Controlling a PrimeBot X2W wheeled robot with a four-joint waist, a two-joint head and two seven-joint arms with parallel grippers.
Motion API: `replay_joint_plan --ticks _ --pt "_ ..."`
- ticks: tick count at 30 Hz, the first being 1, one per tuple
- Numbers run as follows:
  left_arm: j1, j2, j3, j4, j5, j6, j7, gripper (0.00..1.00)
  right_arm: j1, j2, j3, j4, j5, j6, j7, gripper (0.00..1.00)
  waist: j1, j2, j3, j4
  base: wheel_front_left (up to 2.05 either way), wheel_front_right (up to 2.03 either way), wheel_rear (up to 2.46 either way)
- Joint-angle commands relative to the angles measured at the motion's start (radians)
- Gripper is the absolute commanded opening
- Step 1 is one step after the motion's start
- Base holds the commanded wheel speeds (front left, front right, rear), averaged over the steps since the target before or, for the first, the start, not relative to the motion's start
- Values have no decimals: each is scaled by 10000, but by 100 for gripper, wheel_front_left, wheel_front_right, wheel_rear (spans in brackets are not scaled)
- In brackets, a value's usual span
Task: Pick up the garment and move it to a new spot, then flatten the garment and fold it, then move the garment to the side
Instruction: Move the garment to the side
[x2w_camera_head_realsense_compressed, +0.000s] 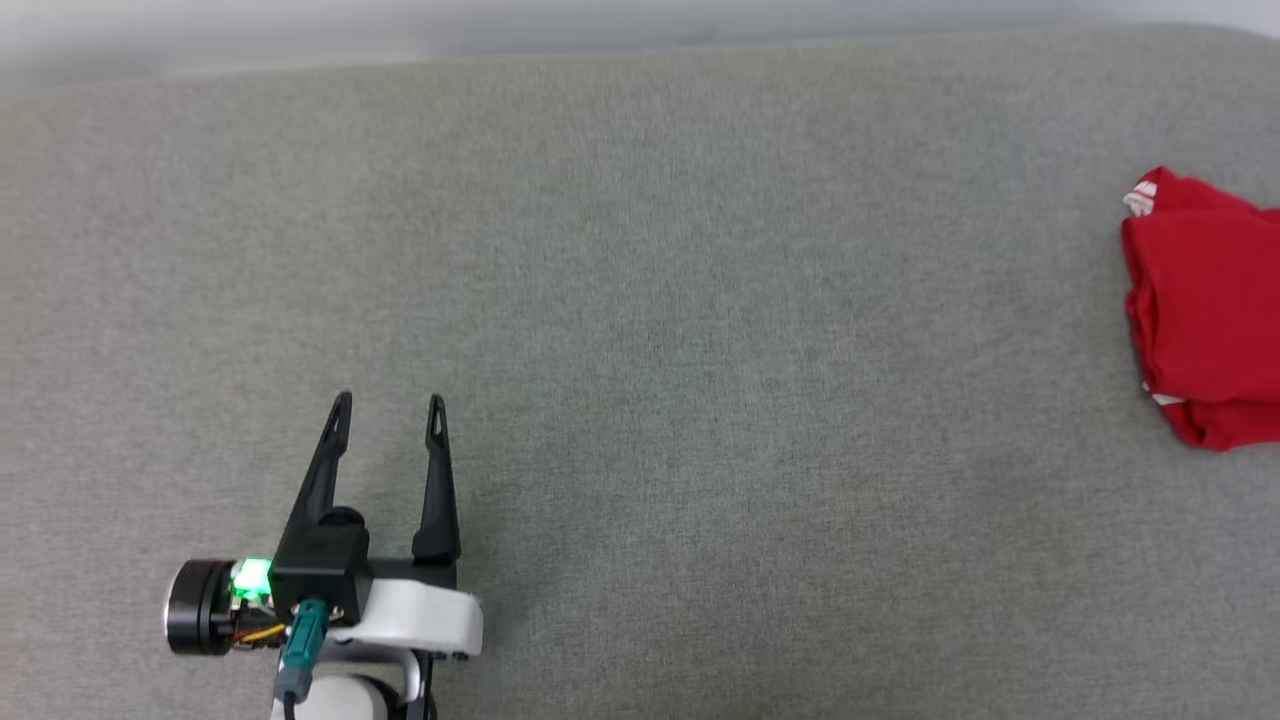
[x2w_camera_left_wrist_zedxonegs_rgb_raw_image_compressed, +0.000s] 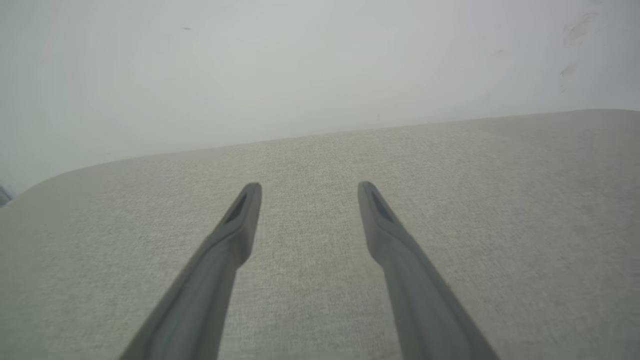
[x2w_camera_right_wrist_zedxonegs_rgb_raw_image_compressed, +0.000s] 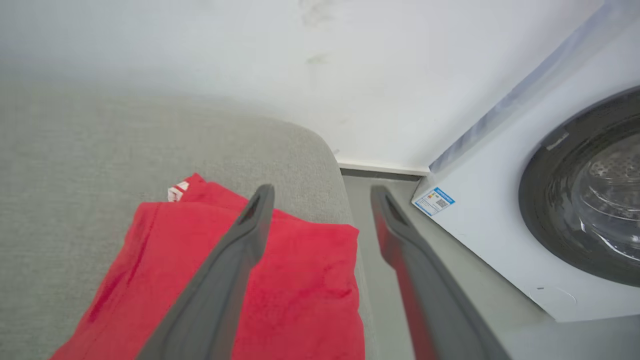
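The garment (x2w_camera_head_realsense_compressed: 1205, 310) is a red bundle, folded, lying at the far right of the grey cushioned surface (x2w_camera_head_realsense_compressed: 640, 300), with a bit of white striped trim at its upper left corner. In the right wrist view the garment (x2w_camera_right_wrist_zedxonegs_rgb_raw_image_compressed: 300, 280) lies close to the surface's right edge, under my right gripper (x2w_camera_right_wrist_zedxonegs_rgb_raw_image_compressed: 322, 195), whose fingers stand apart with nothing between them. My left gripper (x2w_camera_head_realsense_compressed: 388, 402) is open at the lower left, far from the garment, and the left wrist view shows my left gripper (x2w_camera_left_wrist_zedxonegs_rgb_raw_image_compressed: 309, 186) over bare grey fabric.
A white washing machine (x2w_camera_right_wrist_zedxonegs_rgb_raw_image_compressed: 550, 200) with a dark round door stands just past the surface's right edge, across a narrow strip of floor (x2w_camera_right_wrist_zedxonegs_rgb_raw_image_compressed: 390, 300). A pale wall (x2w_camera_left_wrist_zedxonegs_rgb_raw_image_compressed: 300, 65) runs behind the surface.
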Motion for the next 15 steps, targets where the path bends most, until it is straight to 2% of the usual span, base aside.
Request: replay_joint_plan --ticks 1,8,13,14,15 --pt "195 13 44 13 -26 30 -23 100 232 278 -283 -221 -164 -15 -464 100 0 0 -492 41 0 0 0" --pt "758 81 222 -40 -89 41 -23 100 1256 1905 -1571 -1986 -1404 -15 -2391 100 0 0 -1258 323 0 0 0" --pt "999 130 287 19 -119 -52 -23 100 2209 3286 -2119 -3525 -2147 -15 -3151 100 0 0 -1721 601 0 0 0" --pt "999 130 287 19 -119 -52 -23 100 2209 3286 -2119 -3525 -2147 -15 -3151 100 0 0 -1721 601 0 0 0" --pt "1046 133 306 37 -129 -63 -23 100 2406 3550 -2158 -3802 -2235 -15 -3243 100 0 0 -1797 651 0 0 0"
